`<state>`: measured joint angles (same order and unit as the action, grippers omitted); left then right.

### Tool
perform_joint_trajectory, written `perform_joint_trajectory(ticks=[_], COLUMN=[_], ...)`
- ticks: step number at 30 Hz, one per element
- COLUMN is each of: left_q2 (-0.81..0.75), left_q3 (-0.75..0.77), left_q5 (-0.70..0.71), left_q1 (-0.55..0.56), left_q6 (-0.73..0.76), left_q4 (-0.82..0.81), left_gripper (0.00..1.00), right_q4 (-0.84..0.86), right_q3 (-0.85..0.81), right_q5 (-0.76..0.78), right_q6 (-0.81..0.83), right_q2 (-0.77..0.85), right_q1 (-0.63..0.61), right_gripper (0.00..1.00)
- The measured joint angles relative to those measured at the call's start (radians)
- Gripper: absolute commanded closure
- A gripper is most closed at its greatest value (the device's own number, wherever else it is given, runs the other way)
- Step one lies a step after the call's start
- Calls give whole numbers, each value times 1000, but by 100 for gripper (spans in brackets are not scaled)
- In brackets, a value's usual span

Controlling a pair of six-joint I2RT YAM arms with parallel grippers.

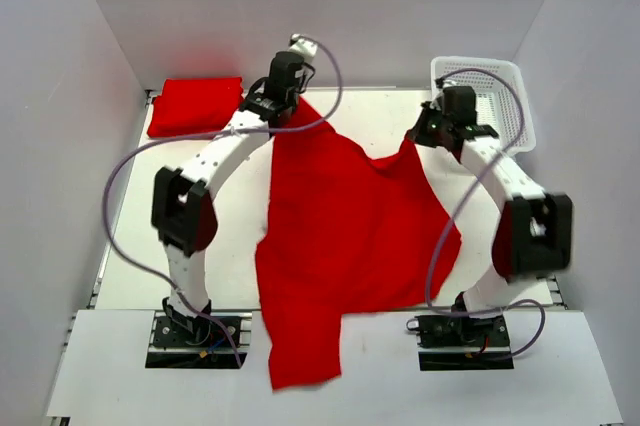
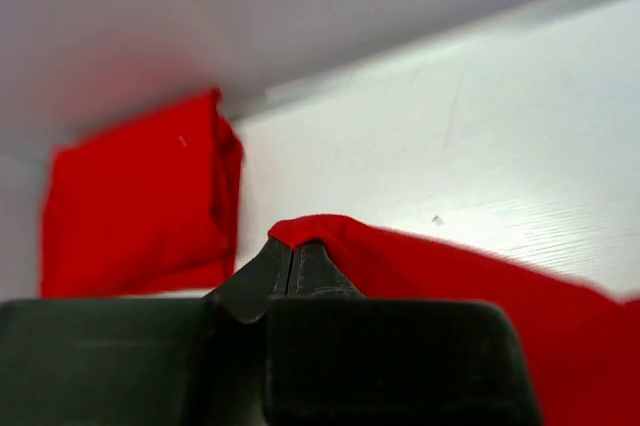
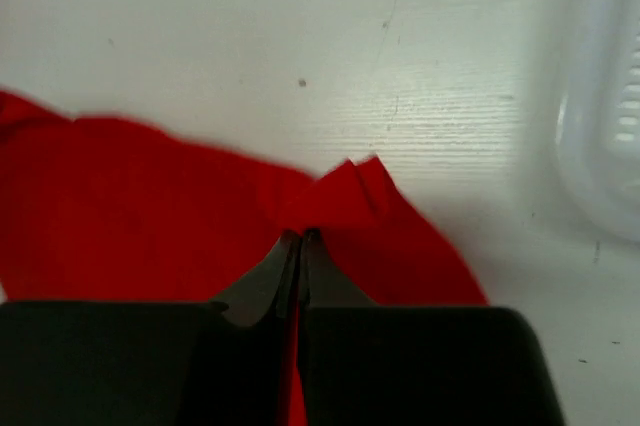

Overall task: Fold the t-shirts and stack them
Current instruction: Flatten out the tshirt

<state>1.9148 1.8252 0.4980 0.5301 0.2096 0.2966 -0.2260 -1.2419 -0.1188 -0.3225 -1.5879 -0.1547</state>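
Closest to your lens in each wrist view are the black fingers. You can see the left gripper [image 2: 292, 254] pinched tight, its tips meeting on a red edge of the spread t-shirt [image 2: 480, 286], which trails off toward 4 o'clock. Your right gripper [image 3: 300, 241] is clamped the same way, and a puckered corner of that shirt [image 3: 360, 181] pokes out just past its tips.

From the overhead camera, the spread t-shirt [image 1: 345, 236] lies across the middle of the table [image 1: 235, 236]. One far corner is gripped at 11 o'clock by the left gripper [image 1: 290, 96], the other at 1 o'clock by the right gripper [image 1: 425, 136]. One sleeve runs onto the front strip at 6 o'clock, between the arm bases.

Look to 10 o'clock for the folded t-shirt [image 1: 200, 106], a neat red rectangle against the back wall, apart from the spread one. The left wrist view shows it [image 2: 140, 206] at 9 o'clock.

At 2 o'clock the white mesh basket [image 1: 515, 111] stands in the far right corner. What you can see of its inside is only white mesh, and the right arm covers its near left part. In the right wrist view its blurred wall [image 3: 605, 146] sits at 3 o'clock, apart from the cloth.
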Motion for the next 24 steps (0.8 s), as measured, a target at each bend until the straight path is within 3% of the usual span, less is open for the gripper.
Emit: perform_joint_trajectory(ticks=[6,14,18,24], left_q2=[239,299,214,-131], left_q3=[24,80,1,-217], left_q5=[-142,-350,-433,-462], left_q1=[-199,-299,-316,-322], left_q6=[-126,-186,-208,-243], left_q4=[20,-32,-89,-133], left_gripper=[100,100,100,100], right_q4=[-33,-75,-85,-107], right_q3=[-241,-420,-431,-376], right_q5=[-31,-20,-8,52], right_q6=[-3,-2,17,68], right_q2=[-296,-415,-381,-156], right_q1=[-1,-3,-4,-9], right_gripper=[100,100,100,100])
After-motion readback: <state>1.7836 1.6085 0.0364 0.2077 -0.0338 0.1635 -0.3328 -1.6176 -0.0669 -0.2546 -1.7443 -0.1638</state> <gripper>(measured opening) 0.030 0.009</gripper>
